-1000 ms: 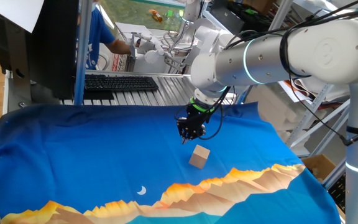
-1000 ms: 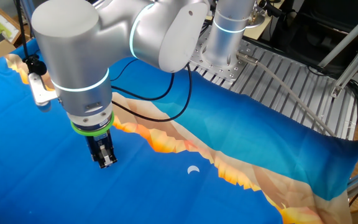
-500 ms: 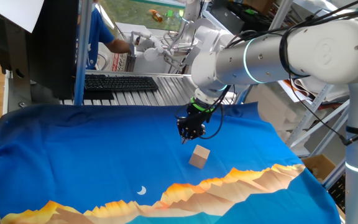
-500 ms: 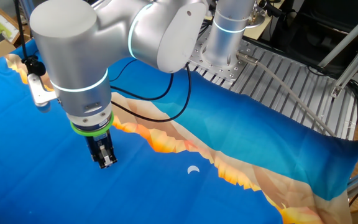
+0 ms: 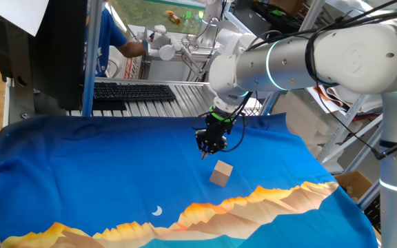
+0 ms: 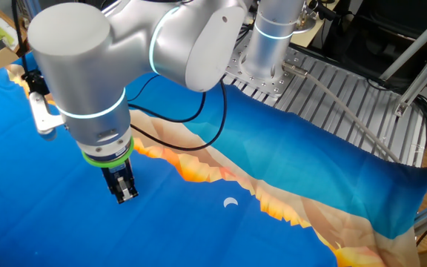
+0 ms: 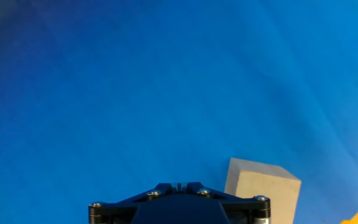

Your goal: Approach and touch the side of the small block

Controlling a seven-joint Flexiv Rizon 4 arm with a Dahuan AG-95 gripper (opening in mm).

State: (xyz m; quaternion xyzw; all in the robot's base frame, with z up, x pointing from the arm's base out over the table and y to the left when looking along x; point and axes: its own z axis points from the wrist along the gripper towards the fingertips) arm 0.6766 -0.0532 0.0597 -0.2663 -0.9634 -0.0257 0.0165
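Note:
The small block (image 5: 220, 172) is a light-tan cube with a paler top, lying on the blue cloth (image 5: 102, 172). My black gripper (image 5: 204, 154) hangs just above the cloth, a short way up-left of the block and apart from it, with its fingers together and nothing in them. In the hand view the block (image 7: 263, 190) lies at the lower right, close beside the gripper (image 7: 178, 200), whose black body fills the bottom edge. In the other fixed view the gripper (image 6: 124, 194) points down at the cloth and the block is hidden.
The cloth has an orange and tan mountain print (image 5: 253, 200) and a small white crescent (image 5: 157, 211) near its front. A keyboard (image 5: 133, 91) and a dark monitor (image 5: 54, 48) stand behind the cloth. A metal slatted surface (image 6: 332, 96) lies by the robot base.
The arm has shifted slightly; in the other fixed view the gripper has moved a little to the left. The block has not moved.

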